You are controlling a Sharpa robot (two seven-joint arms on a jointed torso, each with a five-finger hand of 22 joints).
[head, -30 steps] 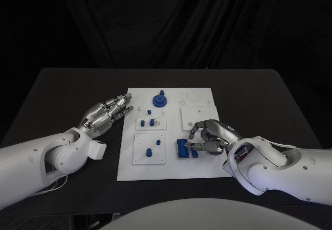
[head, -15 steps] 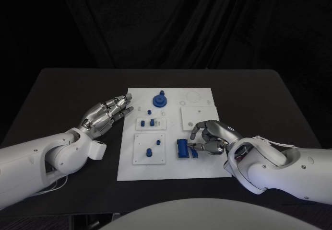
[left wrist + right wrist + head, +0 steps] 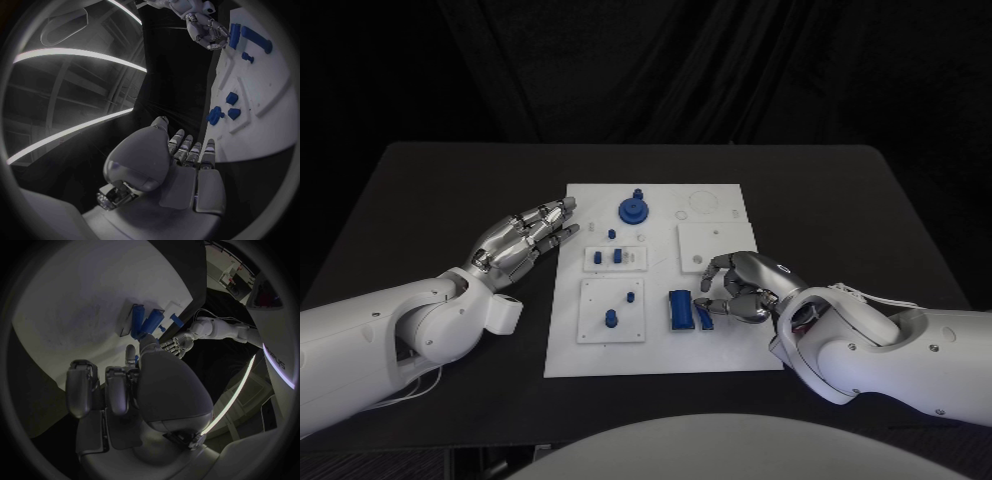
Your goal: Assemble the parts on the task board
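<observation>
Head view: left hand (image 3: 524,240) spread, empty, beside task board (image 3: 718,355) edge.

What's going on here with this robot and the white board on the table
The robot is partway through assembling small blue parts on the white task board. Its right hand is curled at the long blue block near the board's middle, fingers touching or nearly touching it; a firm grip can't be confirmed. Its left hand rests open by the board's left edge, holding nothing. A round blue part sits at the far end.
</observation>
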